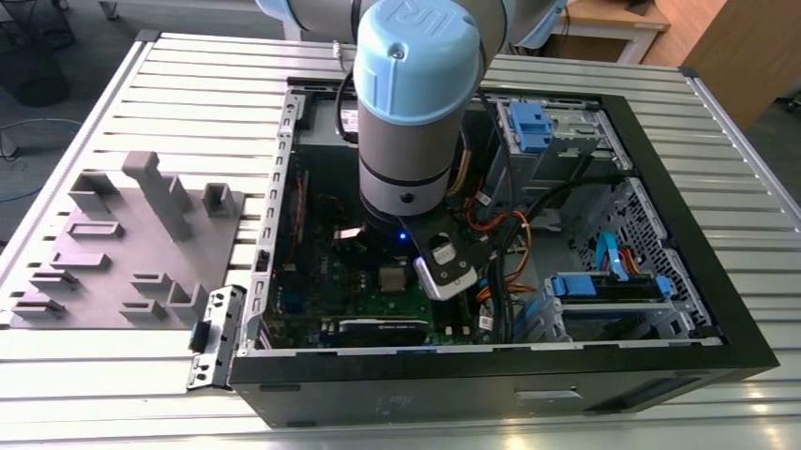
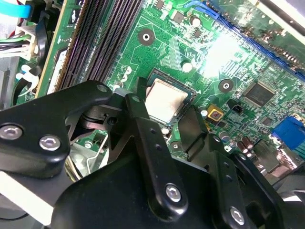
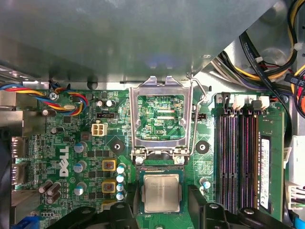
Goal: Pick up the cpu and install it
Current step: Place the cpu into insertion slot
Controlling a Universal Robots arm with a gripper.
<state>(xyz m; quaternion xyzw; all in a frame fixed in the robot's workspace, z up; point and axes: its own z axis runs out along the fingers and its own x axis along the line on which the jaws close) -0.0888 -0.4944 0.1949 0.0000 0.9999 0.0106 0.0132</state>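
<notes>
Claw [image 2: 162, 106] fingers apart, one on each side of the cpu [image 3: 162, 192], not clamped. Cpu lies flat in its socket on the green motherboard [image 3: 71, 143]. Shiny metal frame [image 3: 161, 86] is flipped open just beside it. Memory slots [image 3: 238, 152] nearby. All inside the open computer case [image 1: 501, 370] on the slatted worktop [image 1: 150, 84].

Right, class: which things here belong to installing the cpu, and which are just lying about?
Job: cpu, open socket frame, board, hand astride the cpu.
Lying about: grey blocks, cables, memory slots, blue drive cage.
</notes>
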